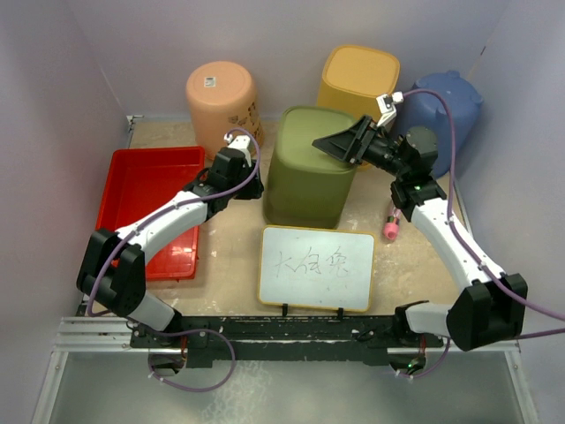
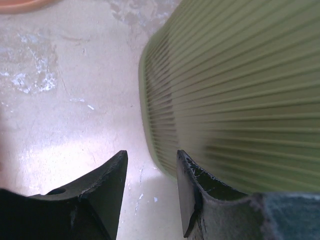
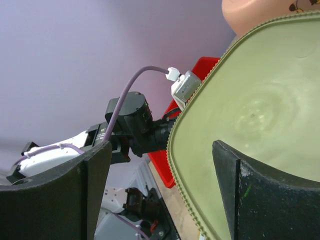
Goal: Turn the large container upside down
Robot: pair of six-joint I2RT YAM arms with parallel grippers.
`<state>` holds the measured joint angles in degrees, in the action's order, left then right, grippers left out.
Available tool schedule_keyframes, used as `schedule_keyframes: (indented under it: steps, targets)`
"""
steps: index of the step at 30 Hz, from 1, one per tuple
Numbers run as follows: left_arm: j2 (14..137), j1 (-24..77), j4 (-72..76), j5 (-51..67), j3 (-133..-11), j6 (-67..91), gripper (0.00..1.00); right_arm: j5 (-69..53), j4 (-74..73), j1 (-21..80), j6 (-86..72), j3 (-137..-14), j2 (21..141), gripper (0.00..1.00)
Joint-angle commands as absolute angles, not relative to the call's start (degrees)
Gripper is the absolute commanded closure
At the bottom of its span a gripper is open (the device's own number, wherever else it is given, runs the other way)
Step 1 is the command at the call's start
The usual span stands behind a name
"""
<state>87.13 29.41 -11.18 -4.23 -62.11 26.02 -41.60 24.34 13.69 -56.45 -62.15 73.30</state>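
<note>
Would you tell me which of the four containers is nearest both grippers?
The olive-green container, in front; the peach bin, yellow bin and blue bin stand behind it.

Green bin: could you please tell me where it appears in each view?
Top view: green bin in the centre of the picture.
Left wrist: green bin fills the right side.
Right wrist: green bin fills the right half.
Shared landmark: the peach bin, behind it in all three.

olive ribbed container [image 1: 305, 177], red tray [image 1: 141, 181], peach bin [image 1: 221, 97]
</note>
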Motion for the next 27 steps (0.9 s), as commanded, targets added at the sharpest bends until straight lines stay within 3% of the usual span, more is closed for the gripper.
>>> schedule_keyframes:
  steps: [1, 6, 11, 16, 21, 27]
  targets:
    - [86.8, 29.6, -9.8, -3.0, -61.9, 27.0, 0.59, -42.5, 27.7, 14.2, -56.7, -64.8, 73.7, 0.16]
    - [87.0, 29.5, -10.6, -3.8, -62.9, 26.4, 0.59, -38.7, 11.7, 14.2, -45.9, -69.9, 71.1, 0.15]
    - [87.0, 29.5, -11.9, -6.5, -65.1, 25.7, 0.59, -11.9, -10.8, 14.1, -28.9, -74.0, 64.0, 0.09]
    - [90.2, 28.0, -12.4, -8.4, -67.6, 27.3, 0.59, 18.4, -24.8, 12.0, -25.9, -70.3, 59.1, 0.04]
    - [96.4, 26.4, -8.5, -3.1, -69.2, 29.3, 0.59, 11.5, -30.4, -1.8, -31.2, -63.5, 61.0, 0.02]
    - [103.9, 26.5, -6.2, 1.9, -73.9, 30.8, 0.59, 5.4, -29.3, -3.6, -33.5, -58.4, 67.7, 0.03]
